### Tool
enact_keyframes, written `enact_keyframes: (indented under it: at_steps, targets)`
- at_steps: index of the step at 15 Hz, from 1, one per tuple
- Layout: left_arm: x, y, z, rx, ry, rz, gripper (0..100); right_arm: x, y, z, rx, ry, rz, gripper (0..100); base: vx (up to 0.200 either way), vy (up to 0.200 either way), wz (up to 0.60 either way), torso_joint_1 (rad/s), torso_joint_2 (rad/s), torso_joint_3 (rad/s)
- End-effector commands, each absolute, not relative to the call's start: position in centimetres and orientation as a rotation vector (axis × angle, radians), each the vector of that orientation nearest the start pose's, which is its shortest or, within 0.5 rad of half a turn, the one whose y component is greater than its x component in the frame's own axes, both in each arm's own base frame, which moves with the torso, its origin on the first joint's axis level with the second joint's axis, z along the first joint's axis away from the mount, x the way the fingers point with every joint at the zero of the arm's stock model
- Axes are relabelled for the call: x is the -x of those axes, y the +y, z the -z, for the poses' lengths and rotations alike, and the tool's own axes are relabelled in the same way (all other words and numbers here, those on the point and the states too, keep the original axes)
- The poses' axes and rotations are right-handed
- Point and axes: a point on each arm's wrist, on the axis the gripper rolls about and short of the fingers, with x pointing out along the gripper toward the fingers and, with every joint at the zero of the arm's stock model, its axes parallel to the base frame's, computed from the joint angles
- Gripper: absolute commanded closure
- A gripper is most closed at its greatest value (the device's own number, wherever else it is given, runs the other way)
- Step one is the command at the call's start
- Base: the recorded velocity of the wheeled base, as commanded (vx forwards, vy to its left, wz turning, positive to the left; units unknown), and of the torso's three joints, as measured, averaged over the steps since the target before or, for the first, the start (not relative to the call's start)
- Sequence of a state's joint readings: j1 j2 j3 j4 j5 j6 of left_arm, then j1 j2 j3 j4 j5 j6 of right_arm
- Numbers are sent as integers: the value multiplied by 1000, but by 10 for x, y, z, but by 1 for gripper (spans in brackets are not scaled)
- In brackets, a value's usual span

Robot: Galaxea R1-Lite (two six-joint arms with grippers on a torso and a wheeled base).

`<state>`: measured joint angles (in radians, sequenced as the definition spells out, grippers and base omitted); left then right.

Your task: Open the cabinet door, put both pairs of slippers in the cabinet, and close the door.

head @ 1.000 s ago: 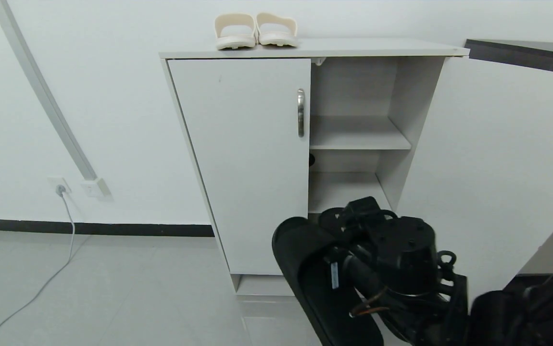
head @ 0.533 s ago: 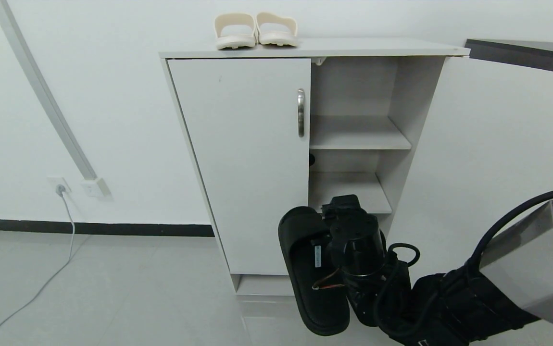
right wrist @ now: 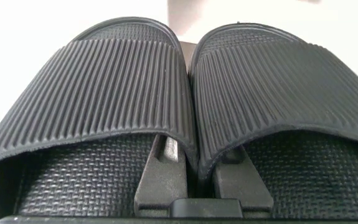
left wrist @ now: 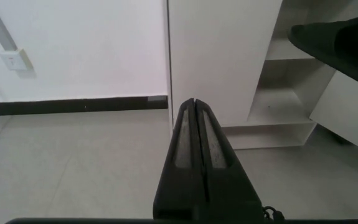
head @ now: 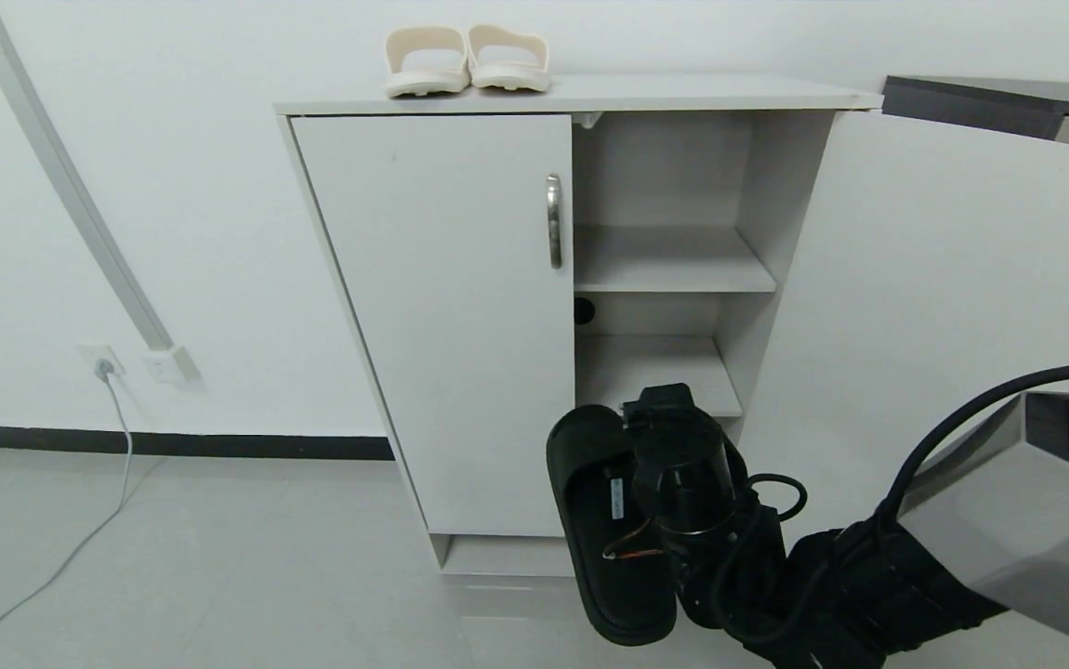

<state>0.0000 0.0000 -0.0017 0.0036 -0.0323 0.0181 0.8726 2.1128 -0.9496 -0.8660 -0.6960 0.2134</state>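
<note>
Closest to me, low in front of the cabinet (head: 432, 307) at its open side, the right pincer (right wrist: 198, 177) is clamping the black slippers (head: 595, 502) together by their inner edges. The pair is sitting in its grip, long axis running up toward the cabinet's lower shelf (head: 655, 372), which I'd judge the likely target. The left pincer (left wrist: 194, 109) is hanging pressed shut and empty, back from the cabinet's closed-door side. Farthest off, the cream slippers (head: 467, 60) are lying on the cabinet's top.

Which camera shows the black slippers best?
Right wrist view: both black slippers side by side, close up, on the right gripper. Head view: arm hides most of one. Left wrist view: just an end.
</note>
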Motion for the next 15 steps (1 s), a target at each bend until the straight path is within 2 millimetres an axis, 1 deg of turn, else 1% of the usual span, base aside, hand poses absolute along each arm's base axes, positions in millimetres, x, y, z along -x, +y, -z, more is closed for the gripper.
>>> enact_keyframes:
  at_steps: [1, 2, 5, 10, 15]
  targets:
    - [23, -1, -76, -18, 3, 32, 100, -262, 286, -96, 1, 231, -143, 100, 0, -200, 0, 7, 7, 2]
    - [23, -1, -76, -18, 3, 32, 100, -262, 286, -95, 4, 233, -140, 100, 0, -200, 0, 7, 2, -2]
    - [23, -1, -76, -20, 3, 32, 100, -266, 283, -93, 3, 234, -127, 100, 0, 0, 0, 0, 0, 0]
    - [23, -1, -76, -18, 3, 32, 100, -280, 274, -84, 13, 249, -82, 100, 0, 0, 0, 0, 0, 0]
    - [23, -1, -76, -18, 3, 32, 100, -282, 274, -84, 8, 245, -80, 100, 0, 0, 0, 0, 0, 0]
